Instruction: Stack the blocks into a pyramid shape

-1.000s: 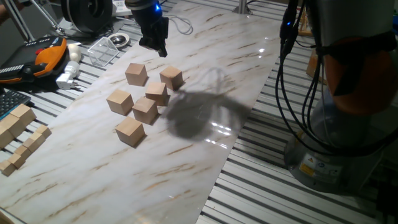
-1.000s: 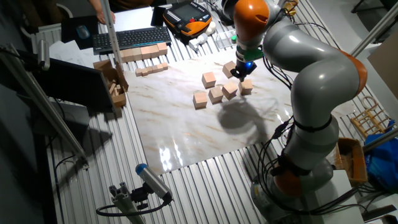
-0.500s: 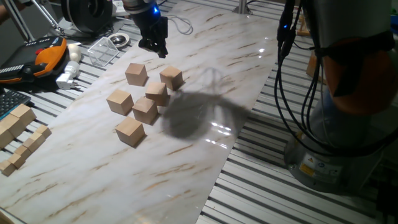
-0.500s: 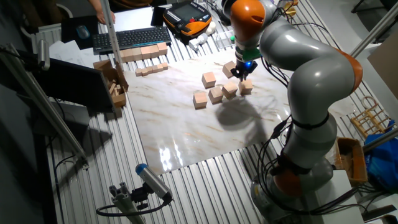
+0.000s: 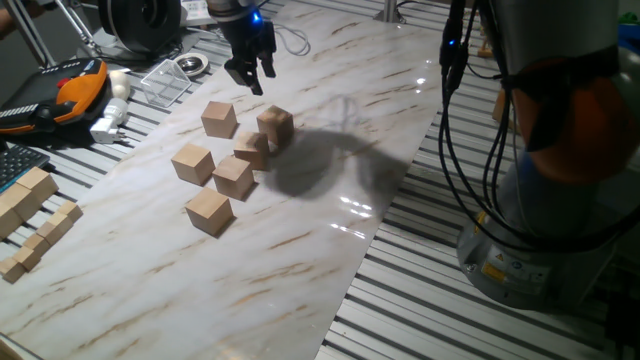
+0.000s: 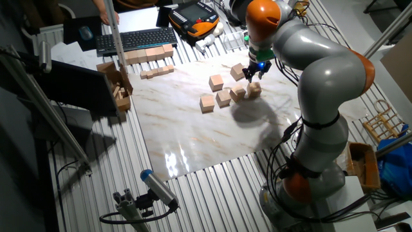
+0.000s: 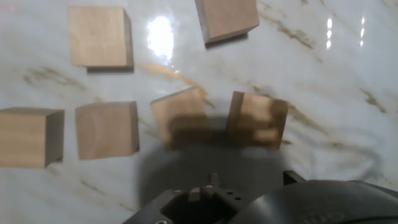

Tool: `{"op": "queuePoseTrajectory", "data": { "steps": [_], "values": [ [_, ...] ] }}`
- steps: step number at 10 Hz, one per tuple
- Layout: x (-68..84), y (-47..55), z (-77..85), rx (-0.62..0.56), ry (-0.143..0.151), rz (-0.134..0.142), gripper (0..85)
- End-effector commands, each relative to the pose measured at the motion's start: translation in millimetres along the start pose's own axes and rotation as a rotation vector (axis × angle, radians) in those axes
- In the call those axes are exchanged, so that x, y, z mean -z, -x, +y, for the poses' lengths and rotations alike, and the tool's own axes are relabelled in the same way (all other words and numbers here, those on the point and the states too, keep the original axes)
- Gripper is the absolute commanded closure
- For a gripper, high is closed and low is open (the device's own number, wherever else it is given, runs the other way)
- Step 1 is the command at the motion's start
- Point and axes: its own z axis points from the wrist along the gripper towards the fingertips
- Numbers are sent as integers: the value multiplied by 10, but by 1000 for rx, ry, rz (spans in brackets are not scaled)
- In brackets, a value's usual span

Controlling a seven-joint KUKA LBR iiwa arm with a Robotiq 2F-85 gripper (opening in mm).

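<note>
Marble-patterned tabletop (image 5: 330, 150) on slatted metal bench (image 5: 420, 300), six blocks (image 5: 233, 176) scattered, fingers (image 5: 248, 72) apart above, empty.

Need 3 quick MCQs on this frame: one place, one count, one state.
1. Where do the blocks lie?
A. on the marble tabletop
B. on the keyboard
C. in the pincer
2. How many blocks?
A. four
B. six
C. eight
3. The pincer is:
A. shut on a block
B. open and empty
C. out of view

Key: 1 A, the blocks all rest on the marble tabletop. 2 B, the hand view shows six. 3 B, the pincer hangs above them with its fingers apart and nothing between.
</note>
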Motion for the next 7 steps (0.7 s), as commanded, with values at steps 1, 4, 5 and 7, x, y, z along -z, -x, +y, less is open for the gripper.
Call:
{"op": "queuePoseTrajectory", "data": {
  "steps": [1, 4, 5, 7],
  "values": [
    [-29, 16, -16, 2, 3, -2, 340],
    [-249, 68, -145, 11, 38, -24, 340],
    [-316, 93, -164, 10, 44, -25, 340],
    [-431, 152, -170, -1, 41, -36, 340]
  ]
}}
